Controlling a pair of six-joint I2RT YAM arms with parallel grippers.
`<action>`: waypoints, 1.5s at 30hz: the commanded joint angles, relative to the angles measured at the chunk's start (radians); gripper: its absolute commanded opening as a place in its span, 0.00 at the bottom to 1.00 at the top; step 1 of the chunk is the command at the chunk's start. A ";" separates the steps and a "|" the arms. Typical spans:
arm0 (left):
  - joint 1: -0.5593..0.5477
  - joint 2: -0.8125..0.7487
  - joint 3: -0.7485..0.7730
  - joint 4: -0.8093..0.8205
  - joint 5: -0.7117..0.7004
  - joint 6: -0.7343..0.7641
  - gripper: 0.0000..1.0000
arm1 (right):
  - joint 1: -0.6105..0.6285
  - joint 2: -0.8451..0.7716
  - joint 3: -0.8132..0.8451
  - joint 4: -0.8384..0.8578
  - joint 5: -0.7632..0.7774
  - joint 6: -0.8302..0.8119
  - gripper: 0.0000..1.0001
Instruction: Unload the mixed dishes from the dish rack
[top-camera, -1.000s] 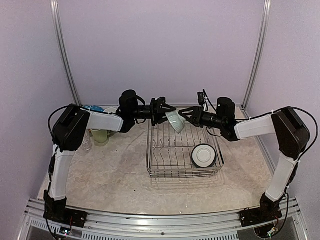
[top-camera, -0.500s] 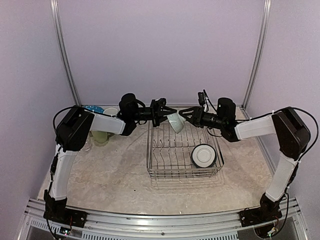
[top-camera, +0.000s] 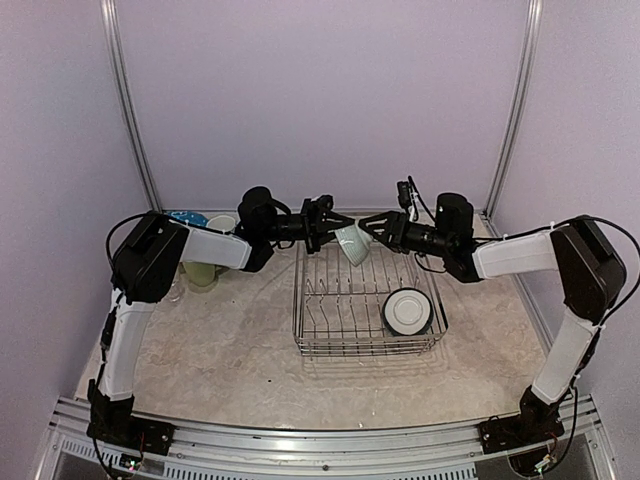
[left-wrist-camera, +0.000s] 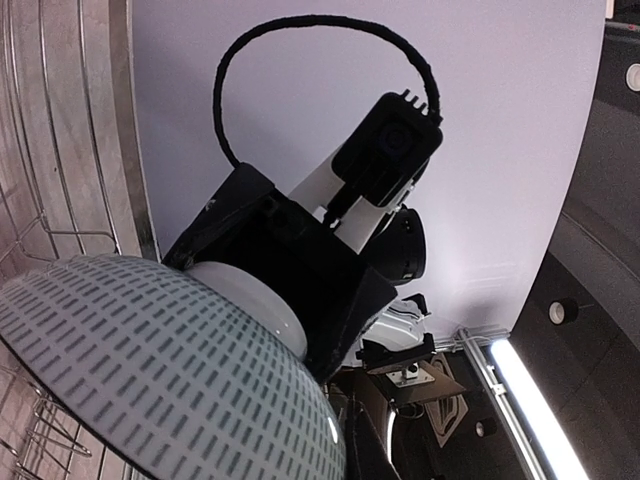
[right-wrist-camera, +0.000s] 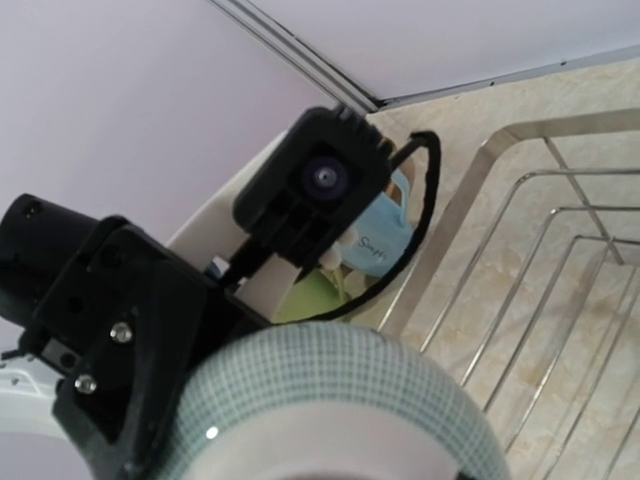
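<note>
White patterned bowl (top-camera: 351, 243) hangs over the dish rack's (top-camera: 366, 330) far edge. I have my left tool (top-camera: 334, 231) pinched on its rim, while my right tool (top-camera: 367, 232) is opening at its foot.

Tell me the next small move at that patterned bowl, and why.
Probably keep opening the right end effector. Both end effectors sit on the patterned bowl, lifted over the far edge of the dish rack, and the left end effector looks clamped on its rim, so the left arm can likely take it.
</note>
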 joint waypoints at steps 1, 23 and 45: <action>0.006 -0.024 -0.024 -0.018 0.008 0.030 0.00 | 0.006 -0.075 -0.007 -0.017 0.042 -0.067 0.62; 0.083 -0.456 -0.058 -1.151 -0.147 0.907 0.00 | -0.001 -0.140 -0.005 -0.196 0.143 -0.186 0.89; 0.012 -0.503 -0.059 -2.047 -1.266 1.153 0.00 | -0.003 -0.111 0.021 -0.257 0.163 -0.225 0.89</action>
